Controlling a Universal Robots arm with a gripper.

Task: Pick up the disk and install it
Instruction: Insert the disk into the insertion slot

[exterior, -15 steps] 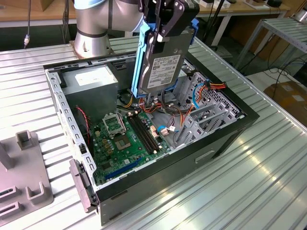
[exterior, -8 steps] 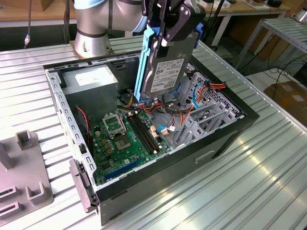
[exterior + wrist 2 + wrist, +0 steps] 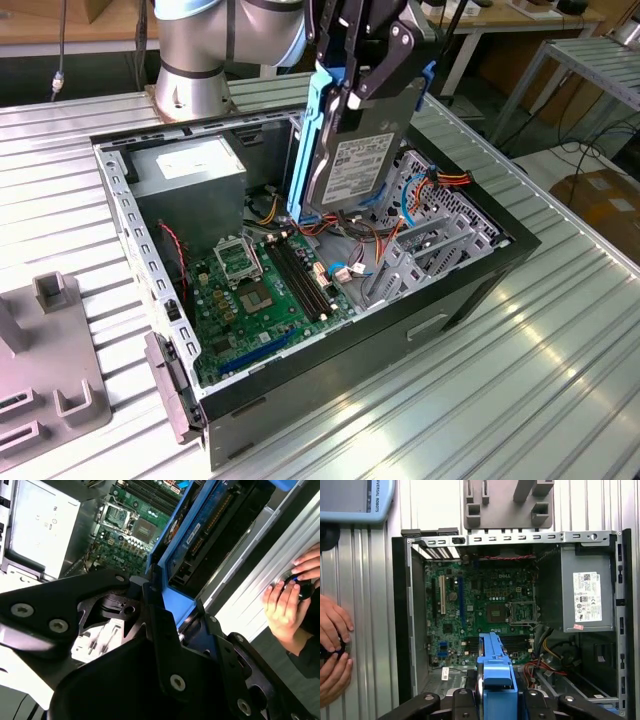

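Step in hand: carrying the disk to its mounting place. The pick-up looks done and the install is not yet done.

- Gripper [image 3: 372, 80]: closed on the upper end of the disk [image 3: 355, 160], black fingers clamped across the blue bracket. In the second wrist view the fingers [image 3: 165, 630] pinch the bracket's end tab.
- Disk: off every surface and hanging on end, tilted, labelled face toward the exterior view. It sits over the open computer case [image 3: 400, 340]. I cannot tell whether its lower end dips below the case rim.
- Below and beside it: motherboard [image 3: 255, 285] at the case floor, grey drive cage [image 3: 425, 250] toward the exterior view's right, and orange and red cables [image 3: 452, 180] bunched close to the cage.
- Power supply [image 3: 190, 175] sits in the far corner, well apart from the disk.
- A person's hands [image 3: 332, 630] rest on the ribbed table [image 3: 540, 380] beside the case, outside it.

Judgement on what the install calls for: the disk is far from flat, so it needs turning to match the cage and lining up square with the cage rails. It then needs a slow, straight feed. The loose cables near the cage are the likely snag, and the tilted grip on one end leaves little margin if the bracket catches.
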